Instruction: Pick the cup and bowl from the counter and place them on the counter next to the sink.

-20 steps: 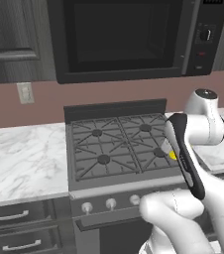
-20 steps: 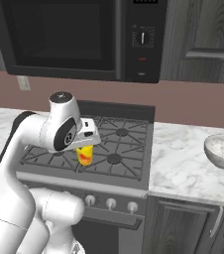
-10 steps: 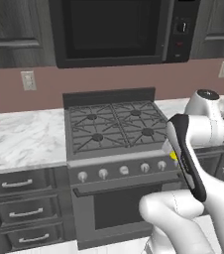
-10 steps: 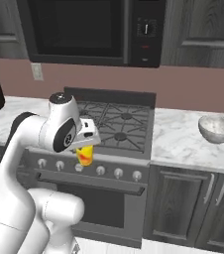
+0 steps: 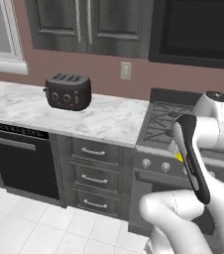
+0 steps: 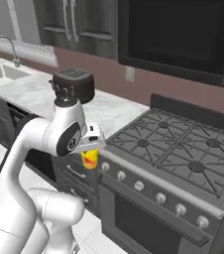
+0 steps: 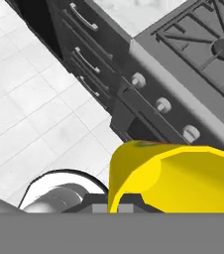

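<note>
We saw the gripper [image 6: 90, 149] clamped on the yellow cup [image 6: 89, 158], held in the air before the stove's knobs [image 6: 140, 185]. A black toaster [image 6: 73, 84] sat on the marble counter [image 6: 110, 111], the sink [image 6: 0, 73] far left.

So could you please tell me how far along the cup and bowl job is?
Picked up: the yellow cup hangs in the shut gripper in front of the stove. Nothing is placed yet. The sink lies far left, past the toaster. The bowl is left.
</note>
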Controlling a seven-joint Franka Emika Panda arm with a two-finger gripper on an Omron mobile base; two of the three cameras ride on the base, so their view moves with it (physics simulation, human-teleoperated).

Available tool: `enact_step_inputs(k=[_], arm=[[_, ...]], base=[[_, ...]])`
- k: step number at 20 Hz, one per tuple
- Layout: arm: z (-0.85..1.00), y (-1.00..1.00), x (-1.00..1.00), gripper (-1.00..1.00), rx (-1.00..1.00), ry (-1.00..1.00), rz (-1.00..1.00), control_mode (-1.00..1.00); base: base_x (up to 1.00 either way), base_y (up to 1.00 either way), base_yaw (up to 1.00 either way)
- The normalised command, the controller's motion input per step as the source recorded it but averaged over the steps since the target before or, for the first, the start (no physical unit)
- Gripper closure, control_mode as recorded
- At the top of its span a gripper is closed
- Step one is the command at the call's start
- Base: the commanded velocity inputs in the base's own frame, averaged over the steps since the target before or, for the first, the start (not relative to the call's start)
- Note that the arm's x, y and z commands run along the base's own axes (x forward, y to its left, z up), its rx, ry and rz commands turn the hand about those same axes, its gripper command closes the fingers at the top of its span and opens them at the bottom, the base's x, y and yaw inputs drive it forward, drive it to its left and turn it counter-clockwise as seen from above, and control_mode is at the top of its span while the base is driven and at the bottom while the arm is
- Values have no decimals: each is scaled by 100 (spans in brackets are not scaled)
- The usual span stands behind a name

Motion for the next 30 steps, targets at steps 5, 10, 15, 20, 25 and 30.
enact_step_inputs(k=[5, 10, 15, 20, 25, 30], arm=[[0, 0, 0, 100, 0, 0, 0, 100], [0, 0, 0, 100, 0, 0, 0, 100], [0, 0, 0, 100, 0, 0, 0, 100], [0, 0, 0, 100, 0, 0, 0, 100], [0, 0, 0, 100, 0, 0, 0, 100], [0, 0, 0, 100, 0, 0, 0, 100]], base=[[16, 38, 73], [35, 69, 36], [97, 100, 0], [83, 100, -11], [84, 100, -25], [71, 100, -30]])
